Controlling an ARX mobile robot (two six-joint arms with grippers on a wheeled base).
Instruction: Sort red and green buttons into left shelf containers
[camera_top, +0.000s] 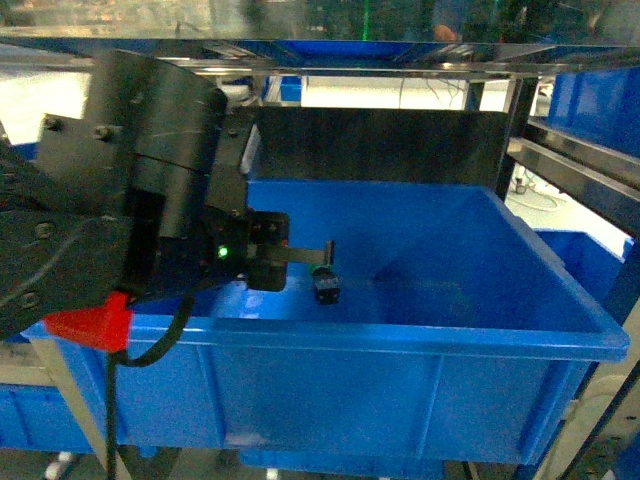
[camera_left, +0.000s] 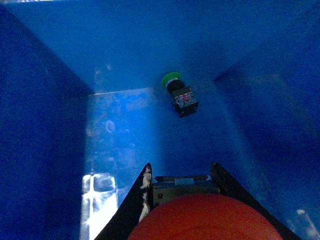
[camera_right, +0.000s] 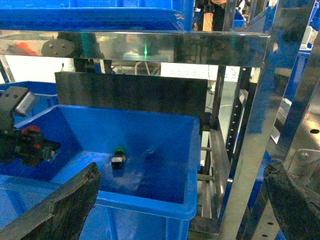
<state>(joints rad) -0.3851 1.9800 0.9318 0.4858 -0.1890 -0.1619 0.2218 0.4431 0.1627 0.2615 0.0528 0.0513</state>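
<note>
Left hand (camera_left: 182, 181), closed on the red button (camera_left: 205, 220): the red cap fills the bottom of the left wrist view, pinched between two dark fingers (camera_left: 131, 202), and the hand hangs inside the blue bin (camera_top: 560, 338) above its floor. Ahead of the hand, the green button (camera_left: 179, 93) lies tipped on its side on the bin floor, near the far wall (green cap toward the wall, dark base toward the hand). The head view shows the left arm reaching over the bin's near-left rim. The right hand (camera_right: 180, 200) is well apart from the bin, outside its right wall, jaws spread and holding nothing.

Step in hand, as judged: delivery of the red button to a shelf container. Since the green button already occupies this bin, sorting may call for carrying red to a different container; otherwise the next move is simply to part the fingers and let it drop.
</note>
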